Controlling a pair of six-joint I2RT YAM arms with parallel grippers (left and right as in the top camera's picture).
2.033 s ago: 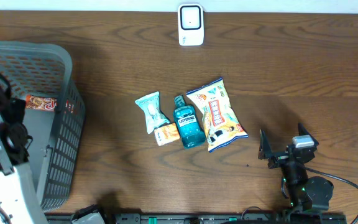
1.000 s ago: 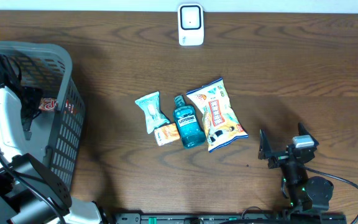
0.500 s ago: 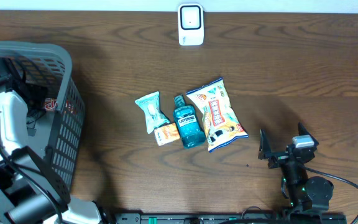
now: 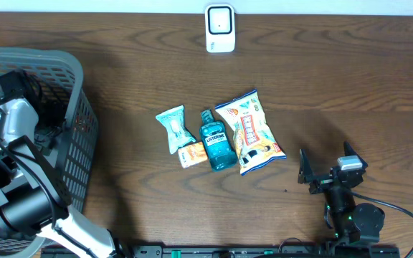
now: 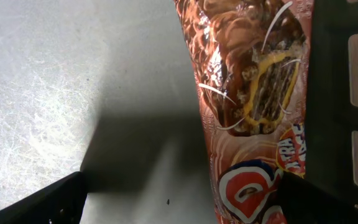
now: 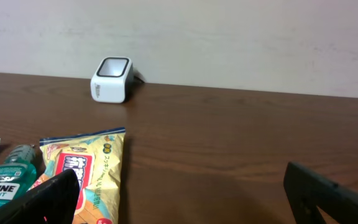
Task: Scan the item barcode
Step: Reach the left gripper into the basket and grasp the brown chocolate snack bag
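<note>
**Left gripper** (image 5: 179, 202): inside the grey basket (image 4: 77, 129) at 9 o'clock on the worktop (image 4: 335, 79). The jaws are spread wide and hold nothing. One fingertip is on either side of the lower end of the packet.

**Task item:** a brown and red chocolate snack packet (image 5: 253, 93) lies flat on the basket floor against the slatted wall. Its white lettering is cut off by the frame edge and cannot be read, and no barcode shows.

**Scanner** (image 4: 220, 29): white, upright at 12 o'clock by the rear edge.

**Centre group:**
- A teal pouch (image 4: 174, 129) lies at 9 o'clock of the group.
- A small orange packet (image 4: 192, 155) touches the bottle.
- A blue bottle (image 4: 217, 142) is labelled "LISTERINE", with "MINT" legible in the right wrist view.
- A yellow snack bag (image 4: 249, 131) at 3 o'clock has print too small to read.

**Right gripper** (image 4: 328, 166): at 4 o'clock, released, empty and well apart from the goods.
</note>
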